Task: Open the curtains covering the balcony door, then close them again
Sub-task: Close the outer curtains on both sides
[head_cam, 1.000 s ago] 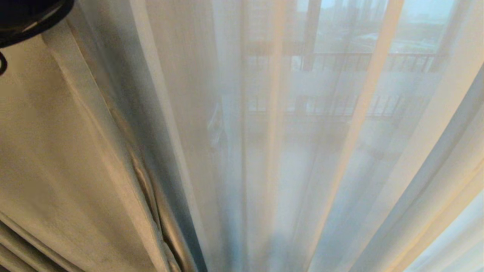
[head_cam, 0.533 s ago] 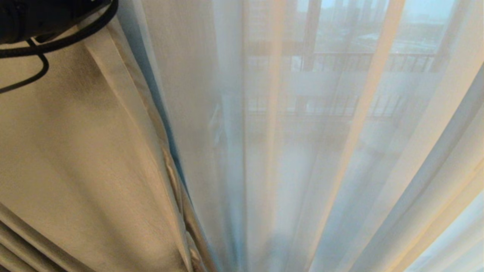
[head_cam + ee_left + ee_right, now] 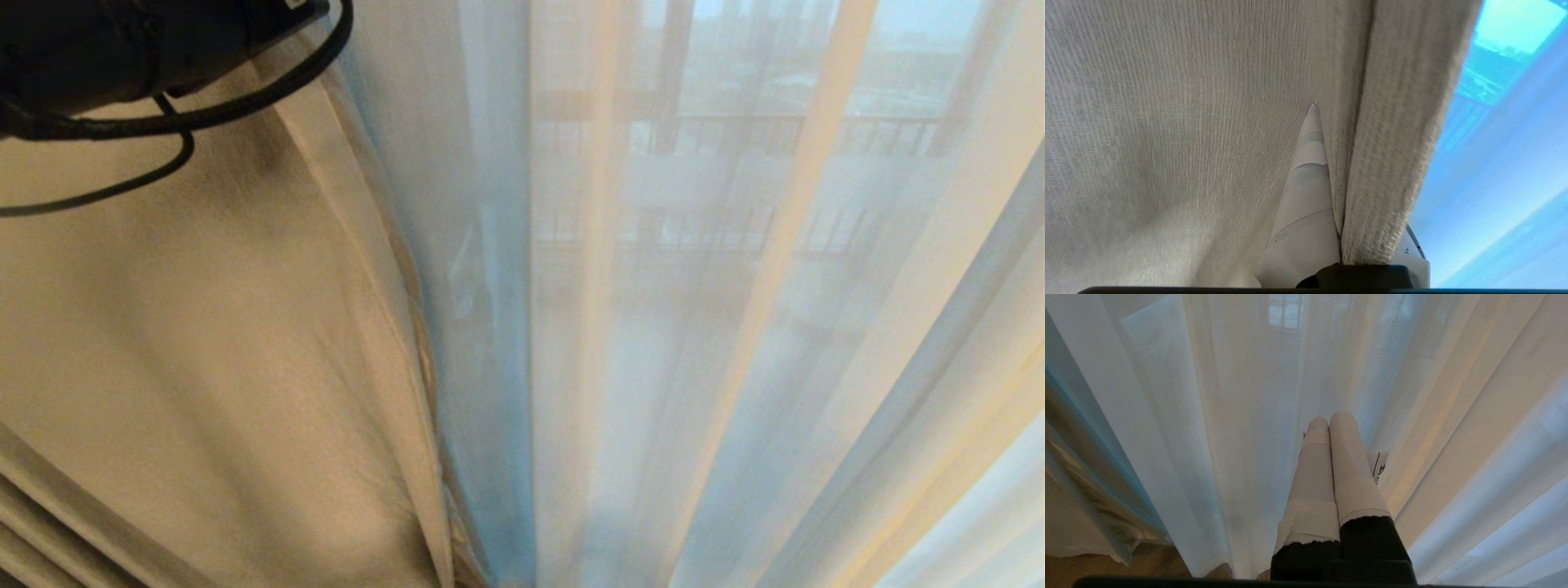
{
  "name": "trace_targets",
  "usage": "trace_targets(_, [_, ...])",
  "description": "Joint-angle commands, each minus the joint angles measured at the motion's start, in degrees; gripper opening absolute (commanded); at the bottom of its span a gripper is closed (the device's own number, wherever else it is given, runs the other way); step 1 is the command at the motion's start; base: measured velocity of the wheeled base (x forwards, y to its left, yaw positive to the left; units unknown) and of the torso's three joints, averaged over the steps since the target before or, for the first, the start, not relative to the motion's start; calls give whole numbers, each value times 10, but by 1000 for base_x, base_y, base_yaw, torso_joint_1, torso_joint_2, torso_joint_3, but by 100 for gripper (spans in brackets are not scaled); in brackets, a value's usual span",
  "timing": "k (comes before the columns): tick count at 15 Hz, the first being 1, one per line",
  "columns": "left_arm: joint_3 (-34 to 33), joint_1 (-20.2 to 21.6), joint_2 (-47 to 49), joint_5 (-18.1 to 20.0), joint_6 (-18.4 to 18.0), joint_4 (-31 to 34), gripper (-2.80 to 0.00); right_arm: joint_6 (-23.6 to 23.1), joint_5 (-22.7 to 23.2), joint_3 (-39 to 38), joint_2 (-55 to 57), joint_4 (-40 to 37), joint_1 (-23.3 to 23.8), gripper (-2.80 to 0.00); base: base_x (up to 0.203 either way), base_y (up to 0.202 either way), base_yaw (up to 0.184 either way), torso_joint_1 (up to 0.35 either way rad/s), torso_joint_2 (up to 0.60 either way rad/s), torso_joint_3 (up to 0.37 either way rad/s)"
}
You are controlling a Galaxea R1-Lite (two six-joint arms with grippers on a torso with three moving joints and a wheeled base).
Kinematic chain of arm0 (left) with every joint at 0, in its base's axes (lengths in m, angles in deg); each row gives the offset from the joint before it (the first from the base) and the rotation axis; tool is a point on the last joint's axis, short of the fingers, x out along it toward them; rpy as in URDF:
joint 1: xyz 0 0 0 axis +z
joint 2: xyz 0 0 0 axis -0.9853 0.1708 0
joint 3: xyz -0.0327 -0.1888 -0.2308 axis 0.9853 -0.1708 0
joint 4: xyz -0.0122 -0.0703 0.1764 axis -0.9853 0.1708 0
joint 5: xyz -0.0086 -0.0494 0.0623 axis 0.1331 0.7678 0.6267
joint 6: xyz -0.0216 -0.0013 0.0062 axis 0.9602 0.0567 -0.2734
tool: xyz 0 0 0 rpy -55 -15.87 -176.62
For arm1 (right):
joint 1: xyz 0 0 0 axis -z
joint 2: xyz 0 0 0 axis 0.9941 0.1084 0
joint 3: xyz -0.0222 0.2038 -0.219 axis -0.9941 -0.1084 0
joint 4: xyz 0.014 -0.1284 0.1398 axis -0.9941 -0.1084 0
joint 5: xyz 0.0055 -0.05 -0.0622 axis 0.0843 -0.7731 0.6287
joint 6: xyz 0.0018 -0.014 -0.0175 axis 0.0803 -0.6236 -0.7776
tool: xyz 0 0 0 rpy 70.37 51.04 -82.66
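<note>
In the head view the left arm (image 3: 122, 49), black and trailing a thin black cable (image 3: 106, 192), reaches in at the upper left corner against the heavy curtain (image 3: 204, 343), a cream cloth with a fine grainy weave that fills the left side and ends in a long slanting edge. Beside that edge hangs the sheer curtain (image 3: 735, 327), thin, white and pleated in long folds, and through it show the dark frame of the balcony door (image 3: 671, 73) and thin railing bars (image 3: 816, 122). In the left wrist view the left gripper (image 3: 1331, 228) has its pale taped jaws closed tight on a folded edge of the heavy curtain, whose ribbed, textured weave shows close up; one finger (image 3: 1306, 196) lies against the cloth and the fold runs between the two jaws. In the right wrist view the right gripper (image 3: 1331, 424) has its two rounded, tape-wrapped jaws pressed together with nothing between them, pointing at the sheer curtain without gripping it. A small white tag (image 3: 1379, 467) behind the jaws bears black print too cut off to read.
</note>
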Motion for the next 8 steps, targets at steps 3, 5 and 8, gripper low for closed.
trace_targets(3, [2, -32, 31, -17, 2, 1, -280, -1, 1, 0, 1, 0, 0, -280, 0, 0, 0, 0, 0, 0])
trace_targets(5, [2, -41, 36, -24, 2, 1, -280, -1, 1, 0, 1, 0, 0, -280, 0, 0, 0, 0, 0, 0])
trace_targets(8, [2, -55, 40, -40, 1, 1, -280, -1, 1, 0, 1, 0, 0, -280, 0, 0, 0, 0, 0, 0])
